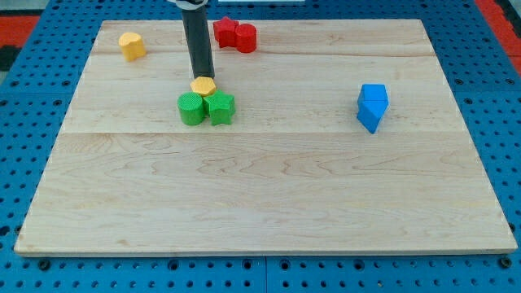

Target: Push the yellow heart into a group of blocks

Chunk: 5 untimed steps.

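- No claw is fitted; my tip (202, 76) is seen just behind a small yellow block (203, 85), its shape unclear.
- That block touches the green cylinder (191, 108) and green star-like block (220, 107).
- A short, straight nearward push is judged enough.

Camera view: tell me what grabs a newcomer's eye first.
My tip stands at the view's top centre-left, right behind a small yellow block that touches the green cylinder and the green star-like block. Two touching blue blocks sit at the view's right, and two touching red blocks lie at the top.
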Available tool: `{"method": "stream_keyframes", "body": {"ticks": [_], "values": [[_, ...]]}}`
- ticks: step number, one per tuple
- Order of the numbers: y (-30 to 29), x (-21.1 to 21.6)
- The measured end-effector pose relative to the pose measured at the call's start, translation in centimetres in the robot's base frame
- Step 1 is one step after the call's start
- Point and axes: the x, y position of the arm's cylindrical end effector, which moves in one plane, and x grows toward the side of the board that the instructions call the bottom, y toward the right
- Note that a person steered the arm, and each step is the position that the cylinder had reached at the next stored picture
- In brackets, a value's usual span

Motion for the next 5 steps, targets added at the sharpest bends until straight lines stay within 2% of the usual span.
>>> {"method": "stream_keyframes", "body": {"ticks": [1,2,3,4,5], "values": [[-1.1,-2.2],[-6.7,-3.7],[-14.9,-2.7],[-21.3,-6.7],[-20.0,-9.8]]}}
